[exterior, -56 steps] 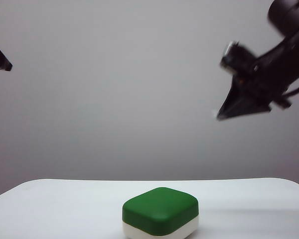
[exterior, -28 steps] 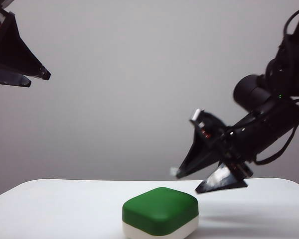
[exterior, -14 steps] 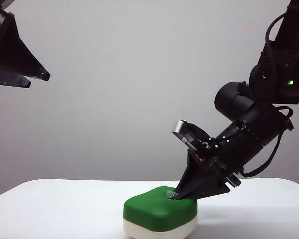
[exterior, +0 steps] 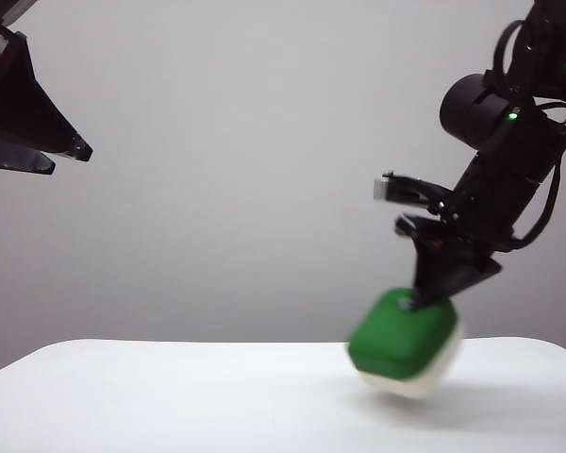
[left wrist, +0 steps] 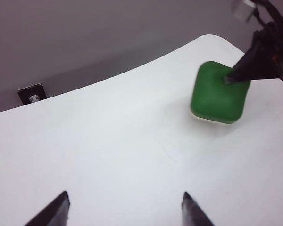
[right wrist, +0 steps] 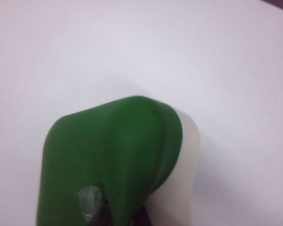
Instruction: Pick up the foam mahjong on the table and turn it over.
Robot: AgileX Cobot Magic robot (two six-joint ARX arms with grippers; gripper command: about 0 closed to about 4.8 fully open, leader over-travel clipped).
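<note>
The foam mahjong hangs tilted just above the table, its dark green half facing left and up, its white half at the lower right. My right gripper is shut on its upper edge, pinching the foam. The left wrist view shows the mahjong with the right gripper biting into its green side over the table. The right wrist view shows the mahjong close up, with the right gripper squeezed into it. My left gripper hangs open, high at the left, holding nothing.
A wall socket sits behind the table's far edge in the left wrist view. A plain grey wall stands behind the table. The table's rounded right corner lies to the right of the lifted tile.
The right gripper came down onto the mahjong, shut on its green top, then lifted it up and to the right, tilting it. The left gripper moved down and sideways and opened.
</note>
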